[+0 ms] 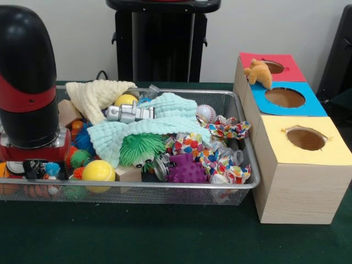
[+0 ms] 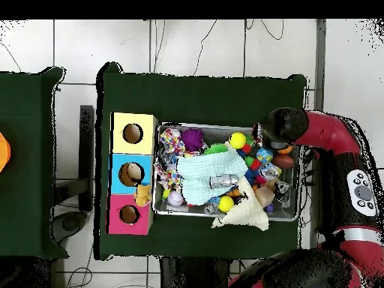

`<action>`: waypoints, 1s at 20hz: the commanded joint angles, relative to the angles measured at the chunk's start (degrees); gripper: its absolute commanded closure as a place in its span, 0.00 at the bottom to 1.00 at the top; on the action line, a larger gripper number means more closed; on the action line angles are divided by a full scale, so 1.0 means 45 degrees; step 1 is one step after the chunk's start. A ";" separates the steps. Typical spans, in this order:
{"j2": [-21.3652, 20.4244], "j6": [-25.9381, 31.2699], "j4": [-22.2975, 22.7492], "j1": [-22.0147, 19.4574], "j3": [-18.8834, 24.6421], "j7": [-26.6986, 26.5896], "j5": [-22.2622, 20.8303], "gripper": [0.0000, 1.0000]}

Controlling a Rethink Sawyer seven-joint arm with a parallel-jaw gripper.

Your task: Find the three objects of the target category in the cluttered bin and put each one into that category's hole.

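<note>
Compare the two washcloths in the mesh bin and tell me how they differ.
The mint green cloth lies across the middle of the wire mesh bin; the pale yellow cloth sits at its far side in the front view. The mint green cloth carries the silver toy robot and drapes over the green spiky ball; nothing rests on the pale yellow cloth's middle. The mint green cloth shows more surface. Both are crumpled, textured fabric over toys.

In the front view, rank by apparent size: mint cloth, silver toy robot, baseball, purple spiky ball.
Largest to smallest, as they look in the front view:
1. Mint cloth
2. Silver toy robot and purple spiky ball: too alike to rank, and the ball lies nearer the camera
3. Baseball, partly hidden
</note>
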 commanded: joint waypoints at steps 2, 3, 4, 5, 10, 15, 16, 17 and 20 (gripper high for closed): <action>0.0426 0.0651 -0.0614 -0.0188 0.0881 -0.4672 -0.0617 0.00; 0.0447 0.0657 -0.0641 -0.0189 0.0877 -0.4700 -0.0602 0.00; 0.0527 0.0709 -0.0759 -0.0145 0.0874 -0.4691 -0.0595 0.00; 0.0579 0.0745 -0.0826 -0.0131 0.0874 -0.4705 -0.0586 0.00; 0.1165 0.0852 -0.1128 -0.0011 0.0740 -0.4626 -0.0763 0.00; 0.1507 0.0596 -0.1062 -0.0055 0.0680 -0.4293 -0.0739 0.00; 0.1509 0.0556 -0.1021 -0.0075 0.0673 -0.4275 -0.0740 0.00; 0.1515 0.0533 -0.1007 -0.0081 0.0669 -0.4269 -0.0738 0.00; 0.1547 0.0526 -0.1060 -0.0049 0.0681 -0.4240 -0.0726 0.00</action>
